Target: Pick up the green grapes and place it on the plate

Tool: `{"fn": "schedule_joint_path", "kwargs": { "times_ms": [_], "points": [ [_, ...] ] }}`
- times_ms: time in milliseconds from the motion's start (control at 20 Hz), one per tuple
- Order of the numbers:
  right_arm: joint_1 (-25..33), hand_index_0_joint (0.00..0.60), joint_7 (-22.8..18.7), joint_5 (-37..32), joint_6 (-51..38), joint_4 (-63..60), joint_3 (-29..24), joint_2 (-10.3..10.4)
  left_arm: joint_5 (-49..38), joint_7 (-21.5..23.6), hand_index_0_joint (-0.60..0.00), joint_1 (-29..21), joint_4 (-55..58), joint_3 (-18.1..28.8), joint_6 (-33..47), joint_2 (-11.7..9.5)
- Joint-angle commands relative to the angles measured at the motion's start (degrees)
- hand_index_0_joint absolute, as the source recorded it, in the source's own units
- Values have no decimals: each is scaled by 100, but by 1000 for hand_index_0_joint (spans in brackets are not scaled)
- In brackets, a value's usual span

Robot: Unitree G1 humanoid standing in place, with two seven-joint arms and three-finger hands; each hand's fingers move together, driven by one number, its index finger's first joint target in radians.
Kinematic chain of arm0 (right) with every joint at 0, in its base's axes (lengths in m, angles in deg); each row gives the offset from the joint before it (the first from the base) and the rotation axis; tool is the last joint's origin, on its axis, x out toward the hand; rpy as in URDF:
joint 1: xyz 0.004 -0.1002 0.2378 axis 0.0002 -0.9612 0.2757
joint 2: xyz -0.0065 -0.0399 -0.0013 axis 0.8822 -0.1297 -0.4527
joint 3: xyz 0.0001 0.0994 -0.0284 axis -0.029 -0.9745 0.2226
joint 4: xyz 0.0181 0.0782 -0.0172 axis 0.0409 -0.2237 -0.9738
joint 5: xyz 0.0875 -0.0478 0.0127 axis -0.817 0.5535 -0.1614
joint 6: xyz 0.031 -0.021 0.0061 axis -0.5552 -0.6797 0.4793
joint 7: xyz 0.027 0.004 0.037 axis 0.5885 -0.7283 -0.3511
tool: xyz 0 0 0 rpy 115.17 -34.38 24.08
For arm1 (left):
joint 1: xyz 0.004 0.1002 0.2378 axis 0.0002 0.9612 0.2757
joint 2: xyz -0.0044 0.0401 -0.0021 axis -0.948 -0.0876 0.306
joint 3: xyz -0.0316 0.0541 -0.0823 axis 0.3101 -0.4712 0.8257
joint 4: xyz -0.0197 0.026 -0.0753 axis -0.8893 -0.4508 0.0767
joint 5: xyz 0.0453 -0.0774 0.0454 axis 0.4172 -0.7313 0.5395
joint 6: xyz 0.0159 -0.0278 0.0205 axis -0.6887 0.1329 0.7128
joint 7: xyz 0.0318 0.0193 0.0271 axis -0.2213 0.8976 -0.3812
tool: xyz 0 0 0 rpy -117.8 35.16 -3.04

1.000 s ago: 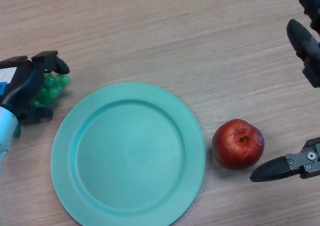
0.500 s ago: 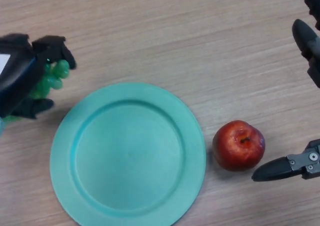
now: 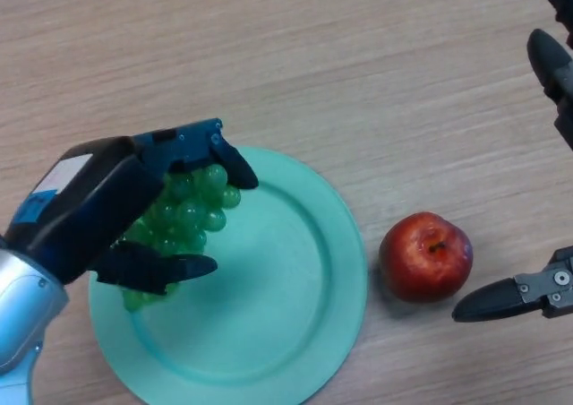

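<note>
Left hand (image 3: 107, 212) clasps green grapes (image 3: 183, 212) | over plate (image 3: 295, 288) left rim

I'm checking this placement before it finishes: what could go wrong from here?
The left hand holds the green grapes over the plate's left part, so a release now may let them roll toward the near rim. A swing further right could knock the apple, beside the plate.

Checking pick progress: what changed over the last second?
The left robot hand, shut on the green grapes, moved from the table at the plate's left to above the plate, carrying the bunch along. The apple and the open right robot hand stayed put.
</note>
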Motion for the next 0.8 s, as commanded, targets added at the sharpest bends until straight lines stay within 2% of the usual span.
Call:
{"fn": "schedule_joint_path", "kwargs": {
  "times_ms": [50, 100, 250, 350, 450, 550, 600, 650, 700, 800],
  "points": [
    [171, 0, -139, -140, -808, 314, -210, -223, 183, -33, -50, 57, 322, 387, 570, -211],
    [217, 0, -152, -185, -747, 314, -204, -297, 149, -265, 0, 101, 307, 547, 642, -255],
    [271, 0, -128, -120, -711, 314, -157, -316, -105, -531, 0, 119, 297, 851, 581, -333],
    [285, 0, -96, -25, -683, 314, -90, -250, -539, -437, 0, 21, 460, 1002, 8, -206],
    [274, 0, -6, 121, -675, 314, -25, -140, -1363, 84, 0, -121, 785, 1156, -881, -71],
    [314, 0, 76, 170, -585, 314, -18, -10, -2706, 649, 0, -246, 1244, 1490, -1828, 12],
    [387, 0, 69, 179, -487, 314, 26, 29, -4131, 1198, 0, -450, 1467, 2064, -2388, 57],
    [418, 0, 57, 184, -459, 314, 54, 43, -4675, 1450, 0, -453, 1417, 2311, -2350, -23],
    [496, 0, 17, 178, -406, 314, 123, 22, -5565, 1826, 0, -351, 1227, 2719, -2058, -237],
    [598, 0, 6, 182, -400, 314, 168, 15, -6583, 2240, 0, -124, 1032, 3082, -1773, -521]
  ]
}}
